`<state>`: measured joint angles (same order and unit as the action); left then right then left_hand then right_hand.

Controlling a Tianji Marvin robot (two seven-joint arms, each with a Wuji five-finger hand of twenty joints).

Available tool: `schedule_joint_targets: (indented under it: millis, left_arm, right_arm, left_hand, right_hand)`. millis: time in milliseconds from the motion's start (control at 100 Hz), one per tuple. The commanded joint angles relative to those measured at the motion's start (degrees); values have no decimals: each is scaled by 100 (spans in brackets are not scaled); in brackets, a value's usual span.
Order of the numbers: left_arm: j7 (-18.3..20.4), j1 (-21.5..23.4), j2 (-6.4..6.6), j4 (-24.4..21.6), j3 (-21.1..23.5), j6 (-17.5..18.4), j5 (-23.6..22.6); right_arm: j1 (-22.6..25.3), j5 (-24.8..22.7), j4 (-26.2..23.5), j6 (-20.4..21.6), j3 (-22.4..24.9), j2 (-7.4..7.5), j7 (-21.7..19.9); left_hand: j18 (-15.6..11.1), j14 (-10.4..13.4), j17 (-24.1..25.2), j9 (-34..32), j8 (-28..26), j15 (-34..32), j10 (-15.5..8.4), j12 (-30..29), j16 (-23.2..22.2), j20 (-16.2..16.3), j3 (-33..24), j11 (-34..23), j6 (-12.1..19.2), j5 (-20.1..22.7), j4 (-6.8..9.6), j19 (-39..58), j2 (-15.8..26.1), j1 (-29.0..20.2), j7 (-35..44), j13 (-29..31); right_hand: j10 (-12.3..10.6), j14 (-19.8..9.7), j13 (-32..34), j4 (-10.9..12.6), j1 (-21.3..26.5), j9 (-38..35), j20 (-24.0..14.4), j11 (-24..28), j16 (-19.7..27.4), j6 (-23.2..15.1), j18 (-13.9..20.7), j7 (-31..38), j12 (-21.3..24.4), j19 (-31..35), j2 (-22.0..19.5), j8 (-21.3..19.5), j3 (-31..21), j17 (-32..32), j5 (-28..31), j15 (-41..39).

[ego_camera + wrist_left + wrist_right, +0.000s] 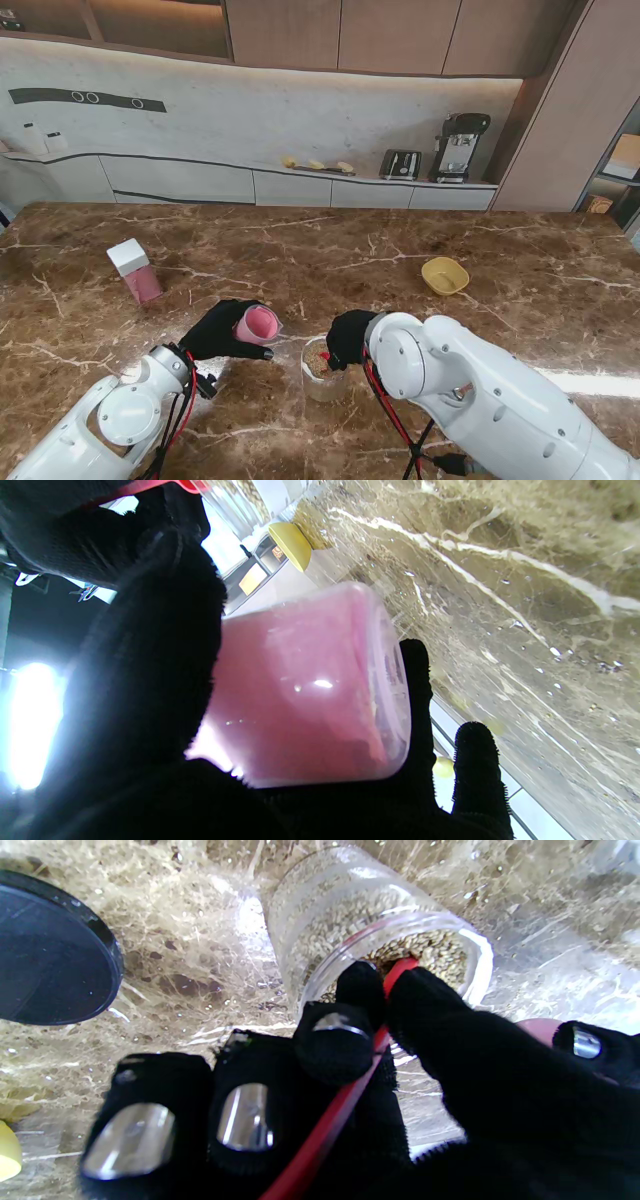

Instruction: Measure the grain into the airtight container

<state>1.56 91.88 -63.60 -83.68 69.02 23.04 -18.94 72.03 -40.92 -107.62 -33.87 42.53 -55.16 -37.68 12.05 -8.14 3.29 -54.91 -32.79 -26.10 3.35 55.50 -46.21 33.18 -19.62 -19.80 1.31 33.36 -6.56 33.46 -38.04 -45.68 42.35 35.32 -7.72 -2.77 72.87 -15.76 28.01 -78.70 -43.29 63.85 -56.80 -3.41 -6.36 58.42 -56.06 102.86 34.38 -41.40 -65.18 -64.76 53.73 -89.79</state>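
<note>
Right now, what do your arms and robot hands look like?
My arms are smooth, rounded white shells with round joint caps. Red and black cables run along them near the wrists. The left robot hand and the right robot hand each wear a black knit glove, and shiny metal plates show on the right one's fingers.

Fingers point(425, 1000) pinching red scoop handle point(325, 1135) inside grain jar point(350, 930).

Grain jar point(322, 371) between both hands, cup point(256, 325) just left, bowl point(445, 275) far right.
</note>
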Motion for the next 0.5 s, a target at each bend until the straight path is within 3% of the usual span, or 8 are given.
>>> schedule_joint_targets:
  millis: [0, 490]
  left_arm:
    - [-14, 19, -21, 23, -20, 17, -7]
    - [-19, 10, -21, 32, -46, 41, -11]
  right_arm:
    - [54, 122, 53, -82, 32, 17, -46]
    - [169, 298, 55, -130, 215, 5, 16]
  left_hand:
    - [37, 42, 108, -486, -95, 76, -314, 141, 38, -48, -1241, -413, 954, 1011, -140, -160, 1255, -648, 891, -126]
    - [33, 37, 108, -499, -92, 90, -314, 144, 44, -41, -1267, -401, 949, 1012, -148, -172, 1244, -636, 891, -121]
  right_hand:
    - [-297, -311, 263, 368, -16, -398, 112, 439, -152, -110, -32, 22, 69, 801, 8, -25, -320, -288, 105, -309]
    - [-296, -307, 262, 372, -7, -399, 151, 431, -143, -128, -60, 2, 71, 780, -13, -28, -285, -286, 89, -297]
